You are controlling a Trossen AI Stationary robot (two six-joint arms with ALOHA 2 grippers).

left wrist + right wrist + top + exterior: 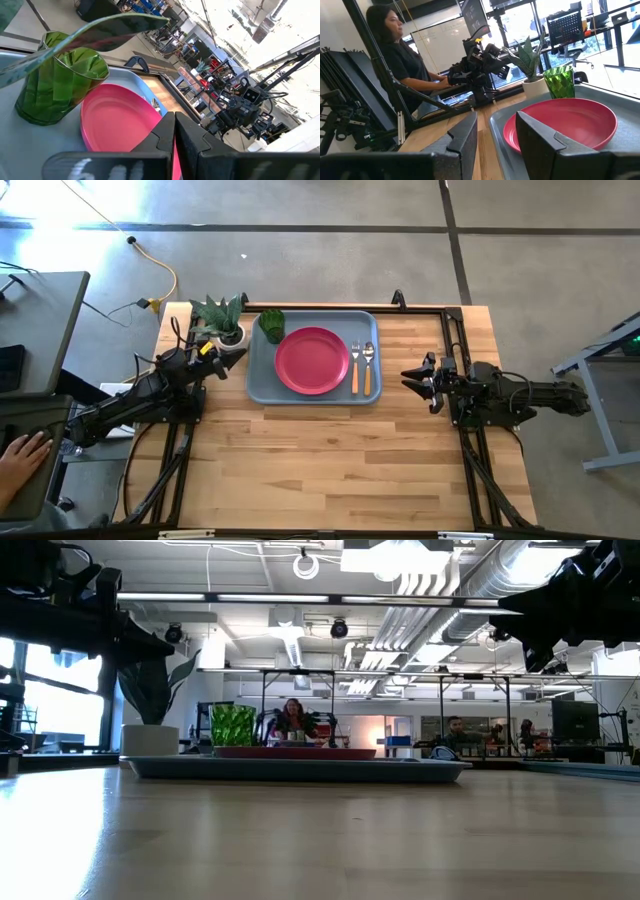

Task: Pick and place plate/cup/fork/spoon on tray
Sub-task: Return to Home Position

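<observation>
High view: one tray (258, 385) at desk (330, 470) far edge, holding one plate (312, 360) at centre, one cup (272, 325) in far-left corner, one fork (355, 367) and one spoon (367, 366) side by side right of plate. One potted plant (221, 320) just left of tray. Left gripper (232, 362) beside tray's left edge, fingers nearly closed, holding nothing. Right gripper (414, 379) right of tray, well apart, fingers (540, 136) spread open, empty. One person's hand (24, 452) at picture's left edge.
</observation>
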